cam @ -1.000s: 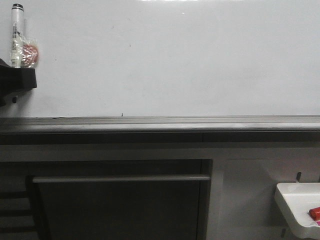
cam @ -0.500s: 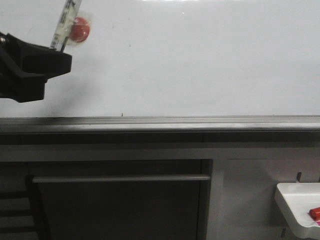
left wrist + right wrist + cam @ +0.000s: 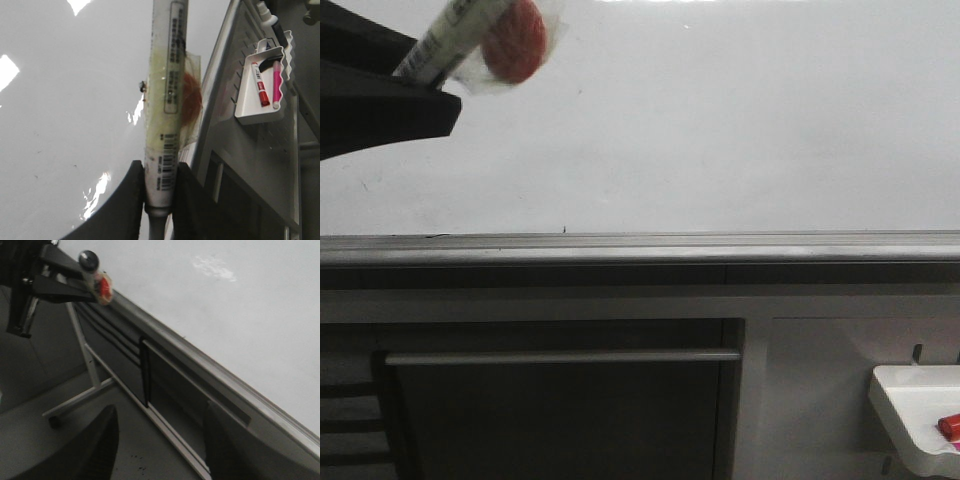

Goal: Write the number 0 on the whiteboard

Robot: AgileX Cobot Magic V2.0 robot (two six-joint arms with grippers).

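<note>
Filling the upper half of the front view, the whiteboard (image 3: 720,130) stood glossy and white, marked only by faint smudges and a few tiny dark specks, with no drawn loop visible on it anywhere; its grey metal ledge (image 3: 640,245) ran along the lower edge. At the upper left of that view the left gripper (image 3: 160,192) had its two dark fingers (image 3: 131,200) closed narrowly on the lower barrel of a white marker pen (image 3: 167,90), whose labelled body slanted up and out of the frame. A red magnet (image 3: 515,28) sat taped to the pen's side under a clear wrap (in the left wrist view it showed only as a reddish patch behind the tape). The pen's black end, visible in the right wrist view, was not touching the board. The right gripper (image 3: 160,450) hung well apart from the board with its fingers spread wide and nothing between them, angled toward the ledge and the dark cabinet front below it. Low at the right, a small white tray (image 3: 910,410) hung on the panel, holding a red marker (image 3: 261,87) beside a pink one (image 3: 276,87).
</note>
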